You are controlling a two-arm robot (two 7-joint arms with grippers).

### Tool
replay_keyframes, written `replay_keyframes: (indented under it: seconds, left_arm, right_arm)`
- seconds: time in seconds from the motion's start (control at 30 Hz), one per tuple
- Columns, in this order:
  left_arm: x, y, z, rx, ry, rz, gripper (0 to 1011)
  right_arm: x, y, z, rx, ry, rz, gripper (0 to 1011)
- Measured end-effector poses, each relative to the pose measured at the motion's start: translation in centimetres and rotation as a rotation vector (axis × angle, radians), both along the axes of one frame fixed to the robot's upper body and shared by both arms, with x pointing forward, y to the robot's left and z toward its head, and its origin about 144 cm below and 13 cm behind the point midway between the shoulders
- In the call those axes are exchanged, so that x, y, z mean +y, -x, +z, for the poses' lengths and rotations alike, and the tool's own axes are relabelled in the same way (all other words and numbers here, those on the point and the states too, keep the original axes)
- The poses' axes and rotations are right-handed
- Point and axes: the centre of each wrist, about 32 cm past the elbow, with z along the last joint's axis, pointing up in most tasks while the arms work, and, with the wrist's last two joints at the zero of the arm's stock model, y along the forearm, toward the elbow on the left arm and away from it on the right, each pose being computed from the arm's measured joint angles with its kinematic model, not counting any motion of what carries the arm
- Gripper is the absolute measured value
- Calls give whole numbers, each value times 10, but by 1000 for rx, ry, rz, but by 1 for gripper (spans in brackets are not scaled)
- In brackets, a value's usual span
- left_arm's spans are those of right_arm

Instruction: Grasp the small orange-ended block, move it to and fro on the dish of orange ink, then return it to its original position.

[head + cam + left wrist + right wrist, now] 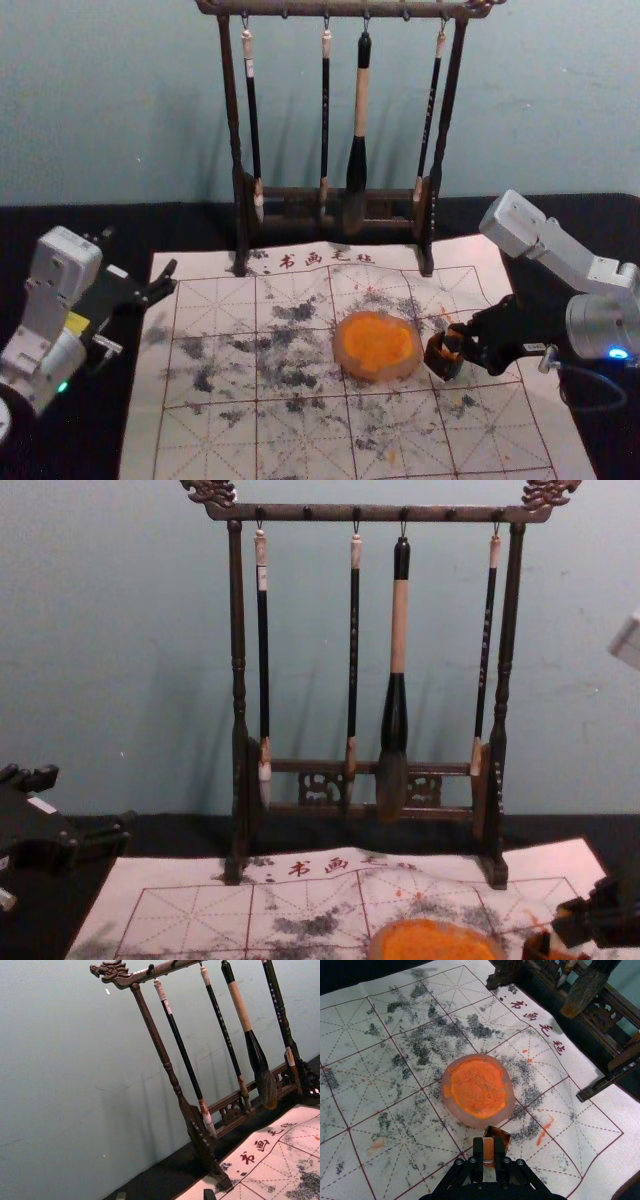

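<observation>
At the right of the dish of orange ink (377, 346), my right gripper (463, 345) reaches in from the right side. Between its fingertips the right gripper (488, 1151) is shut on the small block (488, 1154), whose visible face is orange-brown. A dark brown, glossy piece (504, 1136) lies right at the block, close to the dish's edge; whether the block rests in it I cannot tell. My left gripper (166, 281) hangs idle over the mat's left edge with fingers apart; its tips show at the bottom as the left gripper (165, 1195).
A wooden rack (240, 740) with several hanging brushes stands behind the dish, at the back of the mat. The white gridded mat (215, 440) carries grey smudges and a few orange marks. Behind the rack rises a wall.
</observation>
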Motion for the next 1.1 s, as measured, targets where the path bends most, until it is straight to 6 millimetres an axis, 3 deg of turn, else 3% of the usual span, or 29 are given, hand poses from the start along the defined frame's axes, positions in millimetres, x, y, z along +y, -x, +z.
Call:
replay_keyframes:
  seconds: [0.67, 1.1]
  left_arm:
    - [0, 0, 0, 0, 0, 0, 1001]
    - [0, 0, 0, 0, 0, 0, 1001]
  right_arm:
    - [0, 0, 0, -1, -1, -1, 82]
    - [0, 0, 0, -1, -2, -2, 447]
